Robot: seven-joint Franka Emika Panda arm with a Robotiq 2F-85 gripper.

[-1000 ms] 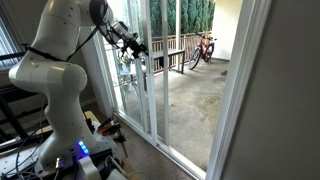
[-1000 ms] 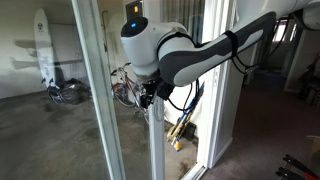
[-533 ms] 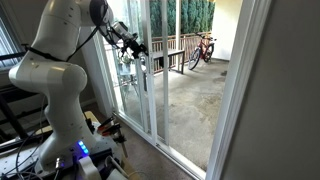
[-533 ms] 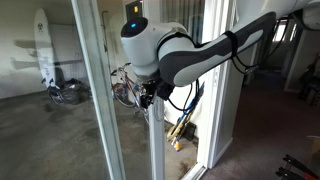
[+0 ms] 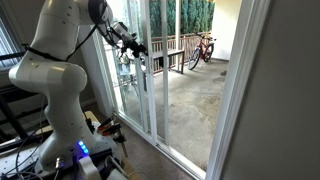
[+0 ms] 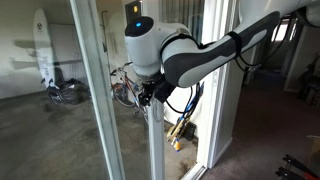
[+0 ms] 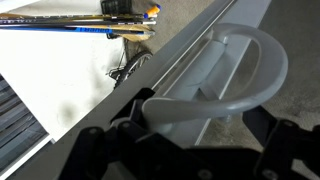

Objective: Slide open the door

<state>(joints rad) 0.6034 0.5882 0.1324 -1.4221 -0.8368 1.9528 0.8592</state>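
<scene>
The door [image 5: 146, 95] is a tall glass panel in a narrow white frame; its upright also shows in an exterior view [image 6: 156, 140]. In the wrist view its grey D-shaped loop handle [image 7: 245, 55] fills the frame, fixed to the white upright. My gripper [image 7: 198, 120] has its black fingers on either side of the loop's lower bar and is open. In both exterior views the gripper [image 5: 138, 52] [image 6: 150, 93] is pressed against the door's upright at about chest height.
Beside the door's upright a gap opens onto a concrete patio [image 5: 185, 100] with a red bicycle [image 5: 203, 48] by a railing. A wide white frame [image 5: 240, 90] stands close on the near side. The robot's base [image 5: 60, 110] stands by the door. Another bicycle [image 6: 125, 88] shows through the glass.
The arm's wrist has shifted very slightly sideways in one exterior view; the door and handle look unmoved.
</scene>
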